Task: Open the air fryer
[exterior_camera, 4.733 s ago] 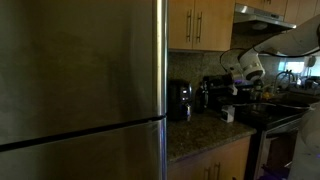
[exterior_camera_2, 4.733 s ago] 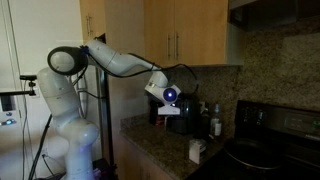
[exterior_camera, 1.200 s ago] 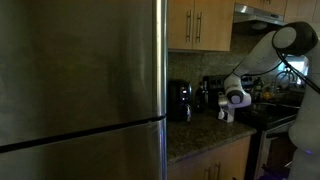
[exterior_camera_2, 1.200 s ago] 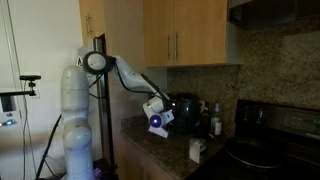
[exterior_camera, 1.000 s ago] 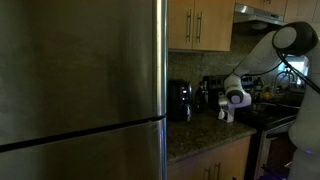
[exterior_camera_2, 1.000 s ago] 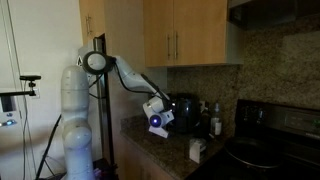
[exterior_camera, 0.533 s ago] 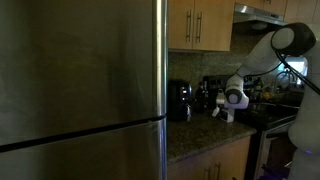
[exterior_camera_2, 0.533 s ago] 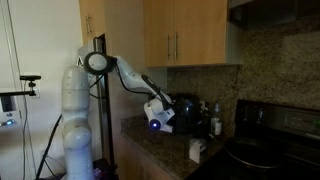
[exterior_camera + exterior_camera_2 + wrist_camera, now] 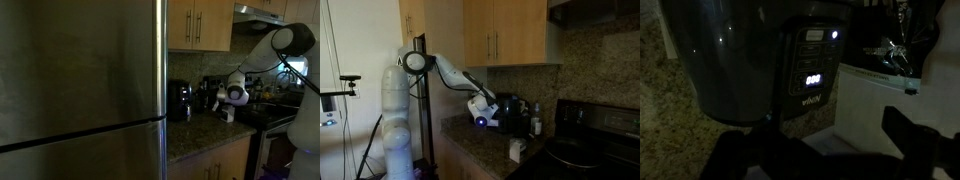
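Note:
The air fryer (image 9: 180,100) is a small rounded black appliance on the granite counter beside the fridge. It also shows in the exterior view (image 9: 510,107) just behind the gripper. In the wrist view the air fryer (image 9: 750,55) fills the upper left, with a lit control panel (image 9: 815,70) on its front. My gripper (image 9: 825,150) shows as two dark fingers set apart with nothing between them, low and close in front of the fryer. The gripper also shows in both exterior views (image 9: 232,95) (image 9: 485,119).
A big steel fridge (image 9: 80,90) fills the left. A small white box (image 9: 517,150) stands on the counter (image 9: 480,155) near the gripper. A black stove (image 9: 590,150) is at the right. Wooden cabinets (image 9: 505,35) hang above.
The gripper has moved a little closer to the air fryer over the last second. The fryer has not moved.

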Controlling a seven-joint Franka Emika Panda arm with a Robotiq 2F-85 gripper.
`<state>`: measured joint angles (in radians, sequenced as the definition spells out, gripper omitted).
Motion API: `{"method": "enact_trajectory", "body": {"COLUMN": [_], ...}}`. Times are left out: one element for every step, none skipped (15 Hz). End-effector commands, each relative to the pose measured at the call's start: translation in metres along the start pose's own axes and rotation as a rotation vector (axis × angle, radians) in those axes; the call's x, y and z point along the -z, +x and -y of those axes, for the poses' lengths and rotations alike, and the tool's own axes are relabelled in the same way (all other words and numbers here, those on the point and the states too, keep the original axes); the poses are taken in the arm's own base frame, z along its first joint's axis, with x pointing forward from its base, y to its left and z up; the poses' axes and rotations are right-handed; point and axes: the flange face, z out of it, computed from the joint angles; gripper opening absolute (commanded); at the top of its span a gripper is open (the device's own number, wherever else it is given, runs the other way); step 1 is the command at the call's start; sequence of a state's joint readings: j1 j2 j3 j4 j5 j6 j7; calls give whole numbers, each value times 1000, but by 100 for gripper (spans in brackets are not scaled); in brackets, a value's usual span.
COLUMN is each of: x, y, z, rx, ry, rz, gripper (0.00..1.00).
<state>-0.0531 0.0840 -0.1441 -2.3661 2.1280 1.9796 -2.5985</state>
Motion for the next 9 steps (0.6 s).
{"method": "enact_trajectory", "body": {"x": [7,10,13,16,18,20,20,20,19], "y": [1,-1,-3,-4,-3,-3,-3,-5,-5], "z": [0,0,0,0,0,1,2,5,7], "rx": [7,-12,-25,-32,-43,-69,-109,-147,-187], "ry": [-38,-48,-54,-60,-68,-61,-29,23,92], "rz": [119,174,234,294,355,403,455,491,510], "gripper": [100,100,100,100,100,100,100,100,100]}}
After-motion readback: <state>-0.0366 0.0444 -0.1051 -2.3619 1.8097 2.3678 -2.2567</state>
